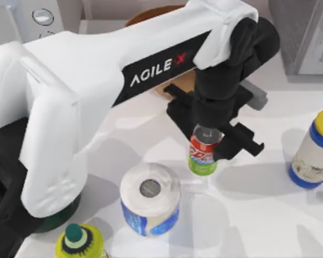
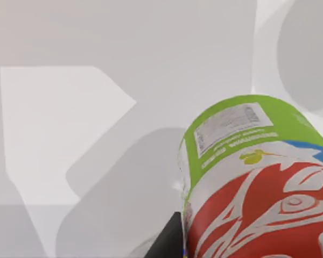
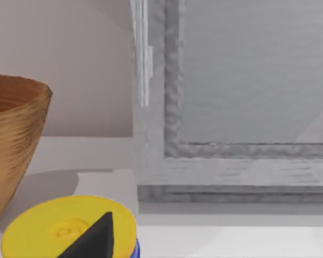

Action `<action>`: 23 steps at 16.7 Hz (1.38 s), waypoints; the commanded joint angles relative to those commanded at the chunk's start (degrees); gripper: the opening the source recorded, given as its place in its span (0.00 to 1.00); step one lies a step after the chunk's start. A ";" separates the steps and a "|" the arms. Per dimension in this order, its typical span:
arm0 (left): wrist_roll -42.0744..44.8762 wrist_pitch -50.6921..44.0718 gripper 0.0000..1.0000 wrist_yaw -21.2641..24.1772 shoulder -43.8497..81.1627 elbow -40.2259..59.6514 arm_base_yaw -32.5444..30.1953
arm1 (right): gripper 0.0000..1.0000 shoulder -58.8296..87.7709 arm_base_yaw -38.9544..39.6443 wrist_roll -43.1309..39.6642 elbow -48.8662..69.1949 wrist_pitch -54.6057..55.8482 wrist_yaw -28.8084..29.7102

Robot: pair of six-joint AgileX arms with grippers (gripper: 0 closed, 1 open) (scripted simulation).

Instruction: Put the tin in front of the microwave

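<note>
- The tin stands upright near the table's middle, its red band above the green one; the left wrist view shows its label close up.
- The left gripper reaches down from above and pinches the tin near its top.
- A paper roll stands just beside the tin; a yellow-capped jar is at the right edge.
- A wooden bowl sits beside the microwave, with the jar in front of both.
- Right gripper: cannot tell.

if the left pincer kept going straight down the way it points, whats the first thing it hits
Most likely the bare table. The left pincer points downward, shut on the tin, so the tin's green base would touch first. The height left is unclear.
</note>
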 joint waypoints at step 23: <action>16.45 0.96 0.00 -0.20 -7.06 -6.72 59.43 | 1.00 0.00 0.00 0.00 0.00 0.00 0.00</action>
